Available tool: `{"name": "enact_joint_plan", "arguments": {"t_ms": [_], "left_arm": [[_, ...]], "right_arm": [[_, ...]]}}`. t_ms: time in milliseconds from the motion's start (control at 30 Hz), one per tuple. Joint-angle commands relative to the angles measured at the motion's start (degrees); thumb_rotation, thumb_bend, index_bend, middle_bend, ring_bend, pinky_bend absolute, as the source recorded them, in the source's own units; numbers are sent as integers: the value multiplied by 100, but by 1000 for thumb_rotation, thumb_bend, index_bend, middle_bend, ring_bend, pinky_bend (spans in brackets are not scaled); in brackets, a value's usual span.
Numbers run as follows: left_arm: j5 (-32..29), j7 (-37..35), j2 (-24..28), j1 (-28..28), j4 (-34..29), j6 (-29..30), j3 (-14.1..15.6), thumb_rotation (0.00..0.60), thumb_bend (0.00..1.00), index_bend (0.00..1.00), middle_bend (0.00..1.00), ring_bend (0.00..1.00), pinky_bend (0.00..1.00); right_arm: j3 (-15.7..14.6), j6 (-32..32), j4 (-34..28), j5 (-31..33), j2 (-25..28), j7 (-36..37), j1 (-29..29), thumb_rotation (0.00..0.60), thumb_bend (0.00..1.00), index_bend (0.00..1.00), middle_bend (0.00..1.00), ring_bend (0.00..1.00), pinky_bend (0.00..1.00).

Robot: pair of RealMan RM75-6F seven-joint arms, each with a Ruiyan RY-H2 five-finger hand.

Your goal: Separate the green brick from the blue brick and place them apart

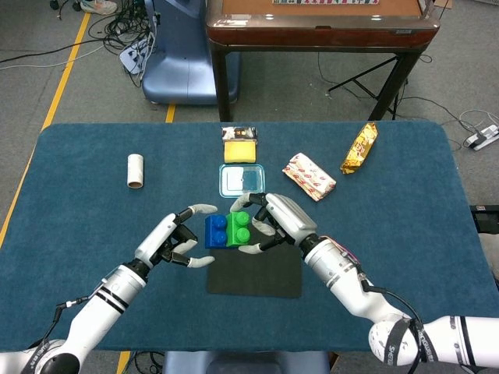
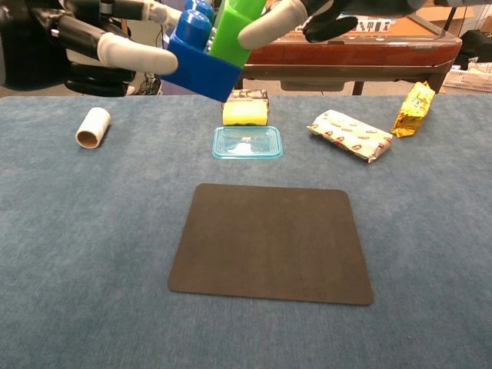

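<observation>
Bricks are not yet apart: the green brick (image 1: 239, 229) and the blue brick (image 1: 216, 231) sit joined side by side, lifted clear of the bench (image 1: 86, 218) and hanging above the far-left part of the black mat (image 1: 257, 271) in the head view. In the chest view the pair shows high at the top of the frame, tilted, well above the mat.

The right hand (image 1: 274, 220) grasps the green brick, with fingers wrapped over its far side and under its near edge. The left hand (image 1: 175, 240) has its fingers spread and curved toward the blue brick; in the chest view a fingertip (image 2: 142, 55) lies against or just beside the blue brick's left face, but I cannot tell whether it grips yet. I judge it as released, holding nothing so far.

Judging progress, the pick-up of the joined pair looks done, and the second hand is about in place. Left to do: the left hand must close on the blue brick, the 2 hands must pull the bricks apart, and each brick must be set down with a clear gap between them, presumably 1 on either side of the mat.

Beyond the mat lie a clear blue-rimmed lid (image 1: 241, 180), a yellow sponge pack (image 1: 239, 146), 2 snack packets (image 1: 309, 175) to the right, and a paper roll (image 1: 136, 171) to the left.
</observation>
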Motion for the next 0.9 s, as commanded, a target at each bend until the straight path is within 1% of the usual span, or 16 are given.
{"name": "enact_joint_plan", "arguments": {"t_ms": [33,133,300,433,600,667,767,900], "left_arm": [[-78,32,-48,-74,42,8,18,600,66,243,1000,1000,1000],[-149,54,-61,-138,85,-7,34,600,64,256,1000,1000,1000],[-232,57,-126,-202,130,41,60,600,62,320,1000,1000,1000],[-257,-6,-181,-214,148,74,73,600,62,412,1000,1000,1000],[-203,-20,-254,-208,196,131,139,600,63,602,1000,1000,1000],[-177,2,-280,-209,206,157,170,600,63,650,1000,1000,1000],[-126,49,-331,-210,224,213,214,600,63,694,1000,1000,1000],[-80,127,-425,-211,256,330,259,600,63,714,1000,1000,1000]], "right_arm": [[-20,-10,6,-15,-11,46,28,600,390,579,1000,1000,1000],[-35,-32,5,-36,-10,135,46,600,390,579,1000,1000,1000],[-65,-129,34,-88,5,312,62,600,391,579,1000,1000,1000],[-91,-176,72,-142,-7,426,74,600,390,579,1000,1000,1000],[-108,-201,85,-227,-17,568,73,600,391,584,1000,1000,1000],[-107,-220,85,-255,-11,632,67,600,391,590,1000,1000,1000],[-114,-209,95,-305,-22,707,58,600,397,600,1000,1000,1000],[-138,-226,111,-352,-32,799,52,600,402,605,1000,1000,1000]]}}
